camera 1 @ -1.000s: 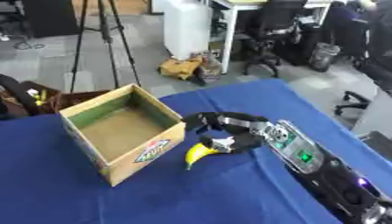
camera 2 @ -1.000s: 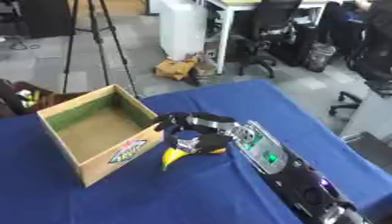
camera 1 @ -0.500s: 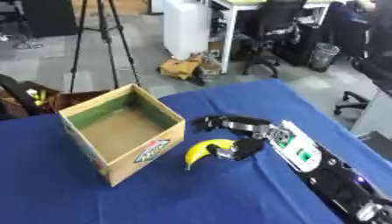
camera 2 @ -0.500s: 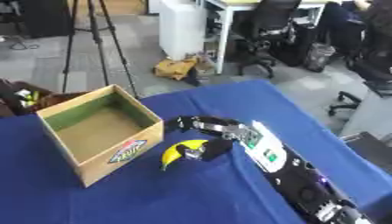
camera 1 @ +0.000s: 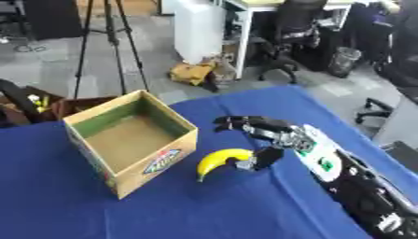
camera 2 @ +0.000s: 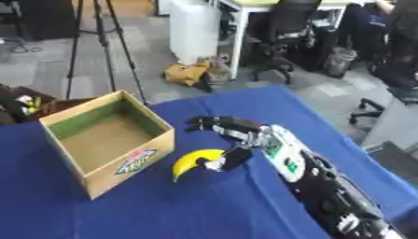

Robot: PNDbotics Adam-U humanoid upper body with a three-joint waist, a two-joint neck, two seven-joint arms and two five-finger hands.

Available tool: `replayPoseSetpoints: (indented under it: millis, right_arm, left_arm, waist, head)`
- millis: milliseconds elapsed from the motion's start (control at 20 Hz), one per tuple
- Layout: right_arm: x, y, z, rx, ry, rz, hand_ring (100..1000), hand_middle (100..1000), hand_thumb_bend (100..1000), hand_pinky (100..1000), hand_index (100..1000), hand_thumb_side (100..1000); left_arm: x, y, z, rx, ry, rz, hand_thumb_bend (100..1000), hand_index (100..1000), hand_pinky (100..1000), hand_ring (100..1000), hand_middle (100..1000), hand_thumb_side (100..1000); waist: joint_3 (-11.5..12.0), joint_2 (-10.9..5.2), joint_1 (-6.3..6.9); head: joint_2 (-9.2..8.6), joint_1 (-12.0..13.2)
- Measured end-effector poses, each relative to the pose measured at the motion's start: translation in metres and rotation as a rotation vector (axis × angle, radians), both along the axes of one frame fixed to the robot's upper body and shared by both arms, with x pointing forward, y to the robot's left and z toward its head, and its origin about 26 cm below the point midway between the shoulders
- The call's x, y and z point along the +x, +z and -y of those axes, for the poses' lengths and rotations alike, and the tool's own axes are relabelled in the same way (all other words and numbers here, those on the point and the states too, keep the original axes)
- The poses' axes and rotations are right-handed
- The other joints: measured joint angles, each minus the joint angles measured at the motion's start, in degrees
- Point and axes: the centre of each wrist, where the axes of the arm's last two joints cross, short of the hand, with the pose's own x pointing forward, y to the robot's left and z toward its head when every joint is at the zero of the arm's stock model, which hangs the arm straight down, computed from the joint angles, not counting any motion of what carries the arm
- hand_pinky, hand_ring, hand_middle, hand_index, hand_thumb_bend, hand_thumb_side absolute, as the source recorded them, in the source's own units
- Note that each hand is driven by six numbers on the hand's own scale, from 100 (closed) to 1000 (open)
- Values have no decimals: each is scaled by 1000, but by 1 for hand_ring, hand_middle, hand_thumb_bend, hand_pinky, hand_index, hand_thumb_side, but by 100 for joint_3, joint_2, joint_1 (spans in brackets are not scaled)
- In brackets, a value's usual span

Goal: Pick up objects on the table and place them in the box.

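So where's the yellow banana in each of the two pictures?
Left eye view: the banana lies just below the middle, on the blue table, right of the box.
Right eye view: it sits a bit further left and lower than the middle.
Shared landmark: in both views the cardboard box stands just left of it, and the right hand is by its right end.

Blue tablecloth (camera 1: pixel 204 205), black tripod (camera 1: pixel 110 44), white cabinet (camera 1: pixel 198 29), office chairs (camera 1: pixel 286 35) on grey floor beyond.

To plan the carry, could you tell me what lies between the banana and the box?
Only bare blue tablecloth lies between the banana and the box; the left eye view shows that narrow gap.
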Motion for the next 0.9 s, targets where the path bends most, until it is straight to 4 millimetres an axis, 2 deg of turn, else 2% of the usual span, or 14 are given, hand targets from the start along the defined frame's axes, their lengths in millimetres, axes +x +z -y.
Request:
replayPoseSetpoints:
  millis: [450,900]
  right_arm:
    - [4,-13,14,-32,-68,4,1000,941,183,895,927,490]
    - [7,-21,14,-41,-73,-14,1000,918,156,876,922,512]
  left_arm:
    - [0,0,0,1,-1,0,227,668,723,694,484,987]
    - [0,0,2,3,-8,1,225,668,723,694,484,986]
  waist:
    - [40,27,4]
    - [79,51,37]
  head:
    - [0,-24]
    - [0,-41]
